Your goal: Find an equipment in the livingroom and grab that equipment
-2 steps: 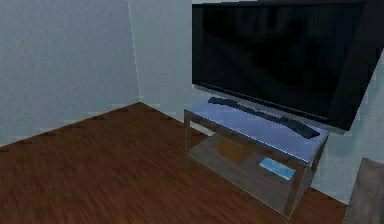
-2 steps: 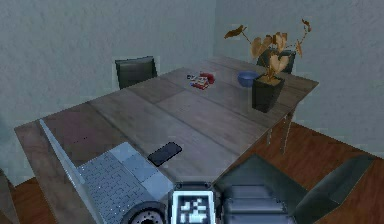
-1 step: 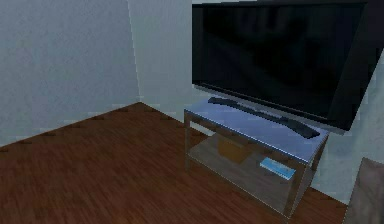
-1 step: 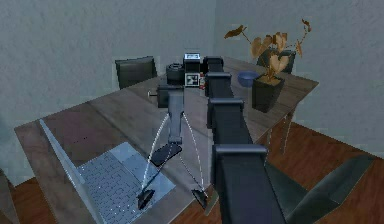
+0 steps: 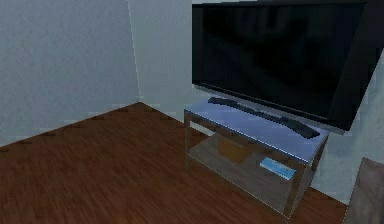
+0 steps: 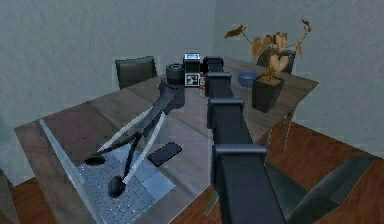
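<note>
1. While nothing here can yet be named for certain as the equipment, the step in hand reads as searching. The biggest thing ahead is the dark TV (image 5: pixel 275 50), filling 1 to 3 o'clock of the forward view.
2. The bench (image 6: pixel 85 120) spreads across the arm side view from 7 to 1 o'clock, with a chair (image 6: pixel 135 70) at its far edge.
3. The arm (image 6: pixel 228 130) runs over the bench from 5 o'clock toward 12.
4. The TV stand (image 5: pixel 235 125) sits directly under the TV, at 4 o'clock of the forward view.
5. A grey laptop (image 6: pixel 95 200) lies on the bench at 7 o'clock.
6. A potted plant (image 6: pixel 267 90) with dry brown leaves stands on the bench at 1 o'clock.
7. The hand (image 6: pixel 106 170) points from the wrist toward 7 o'clock, its thin fingers in front of the laptop. I cannot tell whether it is wide or narrow. With the laptop behind it, I cannot tell whether it holds anything.
8. A long dark bar (image 5: pixel 262 113) lies along the stand's top, just below the TV. It is my best guess for the equipment, perhaps a bat, though it could be a speaker.
9. A small flat dark slab (image 6: pixel 165 153) lies on the bench at 3 o'clock of the laptop. It looks like a phone or remote, so it is a weaker candidate.
10. The next move likely calls for driving nearer the stand to confirm the bar, then turning the arm side toward it.
</note>
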